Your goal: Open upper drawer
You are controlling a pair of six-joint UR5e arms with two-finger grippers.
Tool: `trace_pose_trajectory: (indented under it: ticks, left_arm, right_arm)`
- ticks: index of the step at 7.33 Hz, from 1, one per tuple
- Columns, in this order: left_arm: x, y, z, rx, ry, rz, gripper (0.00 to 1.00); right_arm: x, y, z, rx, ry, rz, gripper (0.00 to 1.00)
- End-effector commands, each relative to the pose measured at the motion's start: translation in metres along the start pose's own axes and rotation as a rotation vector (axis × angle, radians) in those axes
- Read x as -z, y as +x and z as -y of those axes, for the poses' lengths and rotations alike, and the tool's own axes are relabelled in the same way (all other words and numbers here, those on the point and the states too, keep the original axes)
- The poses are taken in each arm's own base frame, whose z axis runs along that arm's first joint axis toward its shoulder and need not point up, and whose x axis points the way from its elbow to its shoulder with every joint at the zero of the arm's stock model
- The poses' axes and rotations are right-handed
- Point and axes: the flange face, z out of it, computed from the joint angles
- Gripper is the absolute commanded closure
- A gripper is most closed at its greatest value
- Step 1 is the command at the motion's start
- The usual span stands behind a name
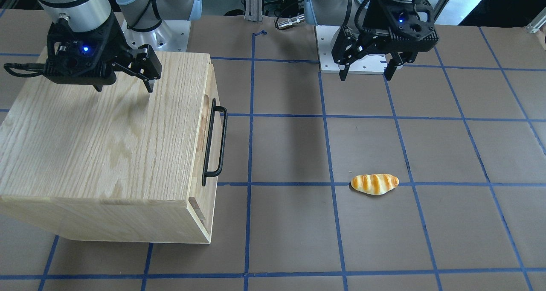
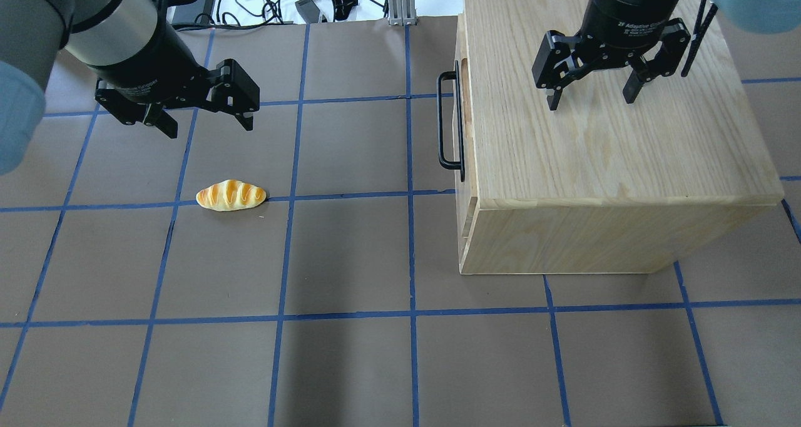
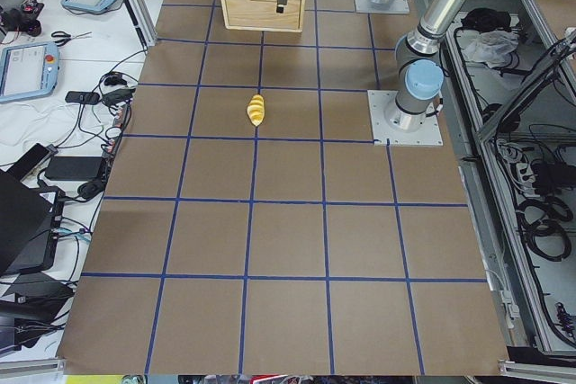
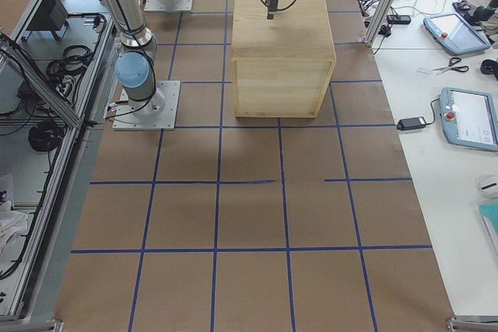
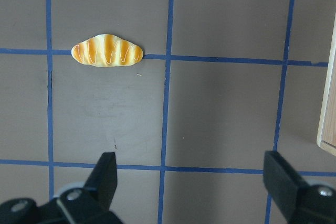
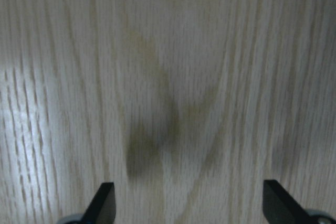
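The light oak cabinet (image 2: 601,164) stands on the table. Its upper drawer (image 2: 468,133) sits flush in the cabinet front, and its long black bar handle (image 2: 440,123) faces the table's middle; the handle also shows in the front-facing view (image 1: 214,146). My right gripper (image 2: 589,99) hangs open and empty over the cabinet's top, well behind the handle; its wrist view shows only oak grain between its fingertips (image 6: 105,203). My left gripper (image 2: 208,126) is open and empty above the table, far from the cabinet.
A toy bread roll (image 2: 231,195) lies on a blue tape line just in front of my left gripper, and it shows in the left wrist view (image 5: 107,52). The brown table (image 2: 350,258) carries a blue tape grid. Cables and a metal post stand at the far edge.
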Motion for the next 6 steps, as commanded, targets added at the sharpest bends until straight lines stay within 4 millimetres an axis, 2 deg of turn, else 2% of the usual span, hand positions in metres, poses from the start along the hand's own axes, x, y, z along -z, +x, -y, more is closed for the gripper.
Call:
trace_pose_trajectory:
  ticks: [1,2,3,5,6]
  left_arm:
    - [0.0,-0.001,-0.001,-0.002,-0.004,0.004,0.0]
    - [-0.007,0.002,0.005,-0.006,-0.023,0.004,0.0]
    - [-0.023,0.008,0.012,-0.015,-0.056,-0.003,0.0]
    - [-0.056,0.043,0.029,-0.054,-0.112,-0.062,0.0]
    - [-0.072,0.077,0.03,-0.109,-0.126,-0.067,0.0]
  right_arm:
    - [-0.001,0.0,0.0,0.0,-0.001,0.0,0.0]
    - [0.0,0.0,0.0,0.0,0.0,0.0,0.0]
    - [-0.001,0.0,0.0,0.0,-0.001,0.0,0.0]
    - [0.0,0.0,0.0,0.0,0.0,0.0,0.0]
    - [0.0,0.0,0.0,0.0,0.0,0.0,0.0]
